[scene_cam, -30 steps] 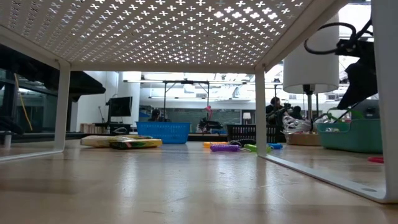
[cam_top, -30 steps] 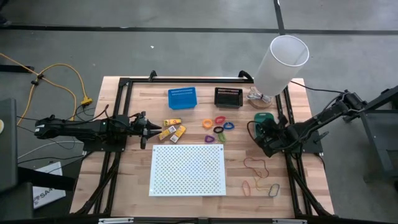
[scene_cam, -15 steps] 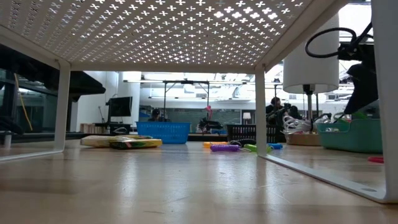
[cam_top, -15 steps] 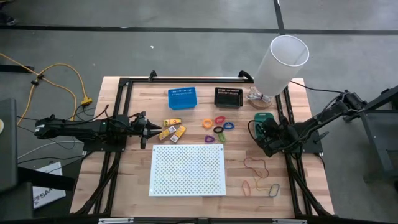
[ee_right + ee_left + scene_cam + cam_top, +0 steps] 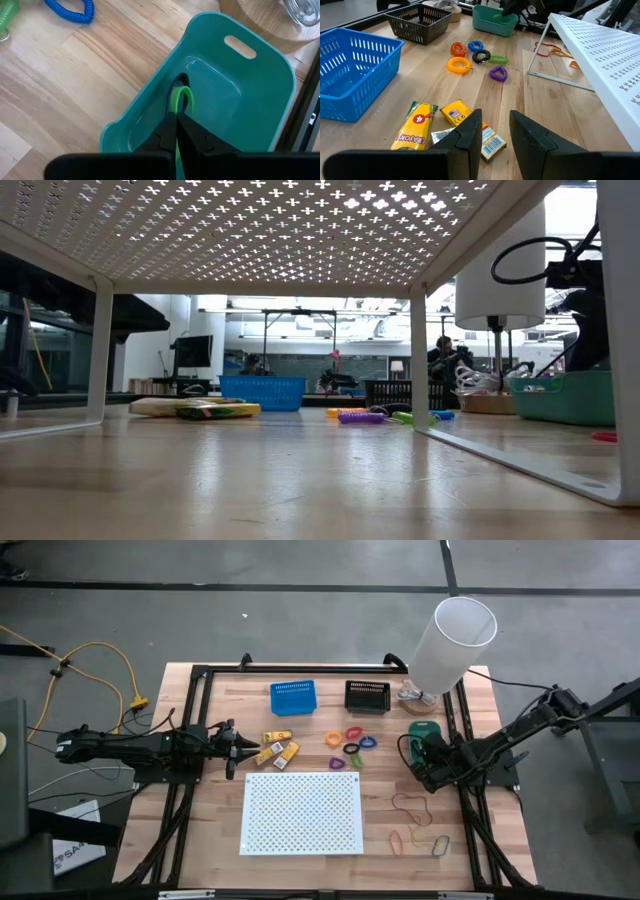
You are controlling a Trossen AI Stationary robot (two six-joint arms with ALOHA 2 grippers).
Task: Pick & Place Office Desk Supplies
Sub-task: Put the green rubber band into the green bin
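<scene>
My right gripper (image 5: 176, 120) hovers over the teal bin (image 5: 250, 95), shut on a thin green loop (image 5: 181, 97). In the high view this gripper (image 5: 426, 752) is at the table's right side. Bright plastic loops (image 5: 350, 743) lie mid-table, and the left wrist view shows them (image 5: 475, 57) flat on the wood. Yellow-orange packets (image 5: 278, 748) lie flat just ahead of my open left gripper (image 5: 236, 748), whose fingers (image 5: 495, 135) stand short of the packets (image 5: 450, 125). Rubber bands (image 5: 412, 807) lie on the wood right of the white board. My right gripper pinches the green loop by its near end (image 5: 176, 107) between its two fingertips. The fingers slant down into the teal bin from above. The rest of the loop stands out ahead of the fingertips inside the bin; whether it touches the bin's floor, I cannot tell.
A blue slotted bin (image 5: 292, 697) and a black one (image 5: 366, 695) stand at the far edge. A white perforated board (image 5: 302, 812) on legs covers the near middle. A white lamp (image 5: 452, 640) on a wooden base rises at the far right corner, beside the teal bin.
My right gripper has lowered a little over the teal bin, still shut on the green loop. The left arm and the other items have stayed put.
</scene>
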